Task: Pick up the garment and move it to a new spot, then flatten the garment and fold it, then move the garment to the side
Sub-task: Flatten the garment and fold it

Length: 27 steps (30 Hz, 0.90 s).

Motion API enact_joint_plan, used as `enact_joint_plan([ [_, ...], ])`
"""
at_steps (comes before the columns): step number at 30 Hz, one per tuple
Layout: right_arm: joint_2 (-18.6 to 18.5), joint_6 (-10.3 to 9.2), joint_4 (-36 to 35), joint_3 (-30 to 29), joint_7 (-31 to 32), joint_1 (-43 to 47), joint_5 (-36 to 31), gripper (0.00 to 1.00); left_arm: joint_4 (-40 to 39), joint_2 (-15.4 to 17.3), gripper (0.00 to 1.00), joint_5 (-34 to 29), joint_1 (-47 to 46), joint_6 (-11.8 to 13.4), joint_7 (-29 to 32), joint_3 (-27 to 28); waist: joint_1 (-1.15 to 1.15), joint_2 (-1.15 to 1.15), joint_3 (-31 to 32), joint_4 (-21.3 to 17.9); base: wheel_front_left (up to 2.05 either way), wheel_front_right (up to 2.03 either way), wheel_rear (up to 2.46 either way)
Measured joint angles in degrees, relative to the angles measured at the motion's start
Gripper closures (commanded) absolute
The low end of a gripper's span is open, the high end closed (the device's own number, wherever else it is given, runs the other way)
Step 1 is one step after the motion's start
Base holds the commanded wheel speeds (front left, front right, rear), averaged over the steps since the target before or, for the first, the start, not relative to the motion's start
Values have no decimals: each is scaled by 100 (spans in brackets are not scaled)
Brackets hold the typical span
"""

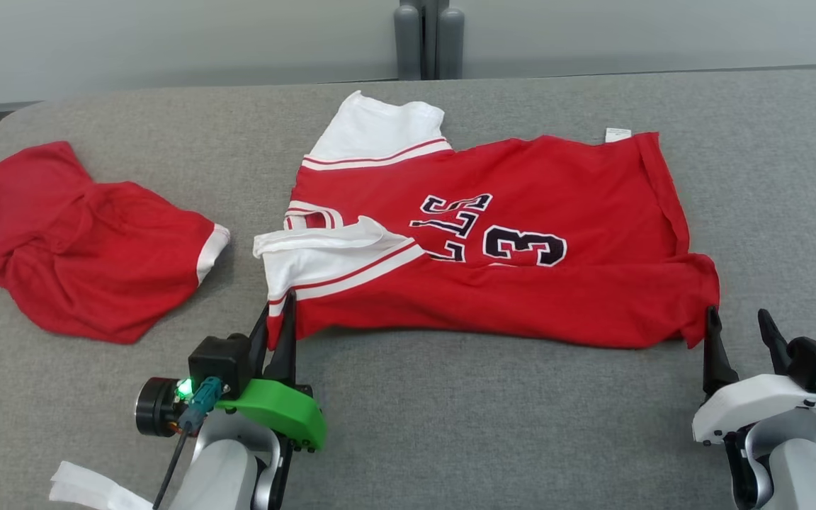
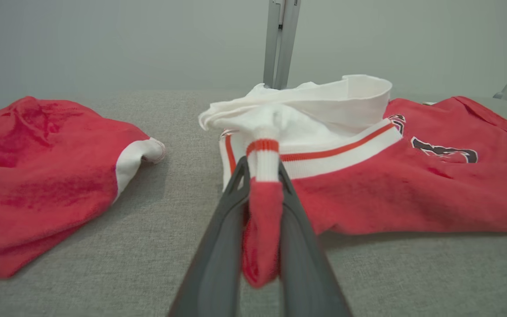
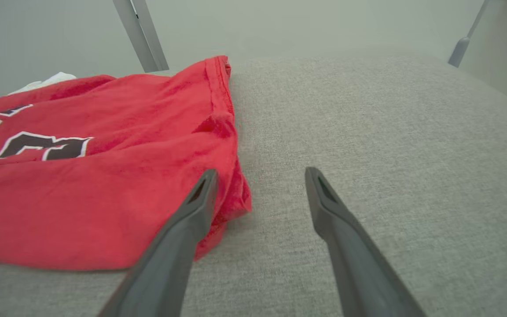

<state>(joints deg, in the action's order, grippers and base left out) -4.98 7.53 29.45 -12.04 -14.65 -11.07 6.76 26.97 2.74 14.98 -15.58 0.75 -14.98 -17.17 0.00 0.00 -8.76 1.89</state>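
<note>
The garment (image 1: 521, 283), a red jersey with white sleeves and dark lettering, lies spread on the grey table (image 1: 486, 425). My left gripper (image 1: 277, 312) is shut on its near left corner. In the left wrist view a bunch of red and white fabric (image 2: 264, 176) is pinched between the fingers of the left gripper (image 2: 262, 167). My right gripper (image 1: 738, 319) stands open at the garment's near right corner. In the right wrist view the garment's corner (image 3: 236, 198) lies beside the left finger of the right gripper (image 3: 260, 174), with bare table under the rest of the gap.
A second red garment with a white hem (image 1: 82, 241) lies crumpled at the table's left (image 2: 38, 176). A white scrap (image 1: 89, 489) sits by my left forearm. A grey post (image 1: 428, 39) stands behind the table's far edge.
</note>
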Motion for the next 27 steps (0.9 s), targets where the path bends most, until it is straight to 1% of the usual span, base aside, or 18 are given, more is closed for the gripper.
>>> enact_joint_plan([
  [4,19,0,460,64,44,-219,76,0,-135,1,100,-59,106,-56,1,-10,0,0,-54,179,0,0,0],
  [8,26,0,758,223,42,-367,328,0,-170,1,100,-91,156,-82,1,-25,0,0,-100,280,0,0,0],
  [15,-58,0,1290,367,44,-526,530,0,-171,1,100,-90,180,-119,1,-70,0,0,-99,267,0,0,0],
  [20,-105,0,1561,612,41,-693,703,0,-135,1,100,-100,183,-122,1,-73,0,0,-78,217,0,0,0],
  [21,-118,-1,1607,702,42,-723,731,15,-118,1,100,-101,185,-124,1,-73,0,0,-69,209,0,0,0],
  [22,-129,-2,1646,788,42,-749,748,78,-94,1,100,-102,189,-124,1,-71,0,0,-61,200,0,0,0],
  [23,-147,-2,1661,851,41,-766,759,100,-77,1,100,-104,192,-124,0,-69,0,0,-55,193,0,0,0],
  [27,-369,2,1685,982,12,-806,637,100,35,2,100,-109,208,-126,-4,-67,0,0,-2,149,0,0,0],
])
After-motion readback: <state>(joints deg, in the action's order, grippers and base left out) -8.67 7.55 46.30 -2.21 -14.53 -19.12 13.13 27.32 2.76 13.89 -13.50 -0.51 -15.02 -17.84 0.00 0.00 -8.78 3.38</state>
